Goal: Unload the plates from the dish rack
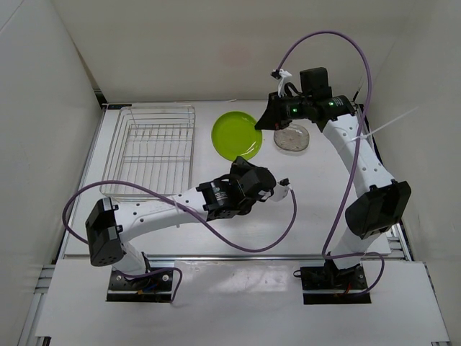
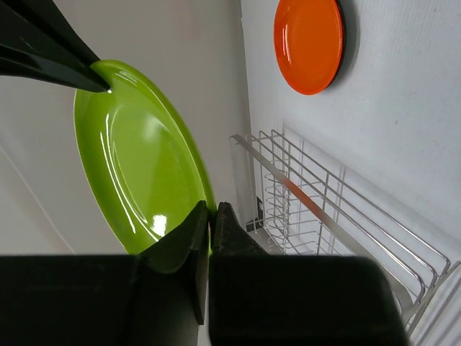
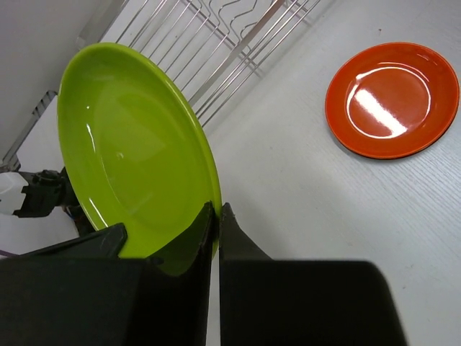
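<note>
The lime green plate [image 1: 236, 135] is held tilted above the table, right of the dish rack [image 1: 151, 148]. My left gripper [image 1: 241, 166] is shut on its near rim, seen in the left wrist view [image 2: 213, 210] with the plate [image 2: 137, 158]. My right gripper [image 1: 269, 122] is shut on its far right rim, seen in the right wrist view [image 3: 218, 210] with the plate [image 3: 137, 144]. A red-orange plate [image 3: 392, 99] lies flat on the table; it also shows in the left wrist view [image 2: 308, 45]. A clear plate [image 1: 292, 139] lies under the right arm. No plate shows in the rack.
The wire rack [image 2: 324, 209] stands at the table's back left, close to the left wall; it also shows in the right wrist view [image 3: 216, 36]. White walls enclose the table on three sides. Purple cables loop over both arms.
</note>
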Action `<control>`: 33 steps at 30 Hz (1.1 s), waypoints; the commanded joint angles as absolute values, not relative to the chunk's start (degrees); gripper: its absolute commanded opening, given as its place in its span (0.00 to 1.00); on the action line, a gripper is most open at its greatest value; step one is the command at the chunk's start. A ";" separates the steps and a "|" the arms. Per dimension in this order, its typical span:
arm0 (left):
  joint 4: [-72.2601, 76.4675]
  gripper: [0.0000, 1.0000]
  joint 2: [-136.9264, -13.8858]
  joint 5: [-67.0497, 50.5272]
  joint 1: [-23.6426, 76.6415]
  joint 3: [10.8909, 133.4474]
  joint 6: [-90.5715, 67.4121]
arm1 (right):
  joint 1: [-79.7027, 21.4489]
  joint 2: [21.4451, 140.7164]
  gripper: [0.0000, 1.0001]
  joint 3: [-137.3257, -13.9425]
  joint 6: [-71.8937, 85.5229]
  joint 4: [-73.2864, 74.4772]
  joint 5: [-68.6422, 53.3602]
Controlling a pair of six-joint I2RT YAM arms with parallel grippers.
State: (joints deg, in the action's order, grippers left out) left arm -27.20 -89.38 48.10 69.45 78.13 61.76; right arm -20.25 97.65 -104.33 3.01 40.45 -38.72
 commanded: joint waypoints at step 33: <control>-50.88 1.00 -87.01 35.96 23.82 102.74 17.68 | -20.65 129.55 0.00 -121.99 21.71 29.00 2.72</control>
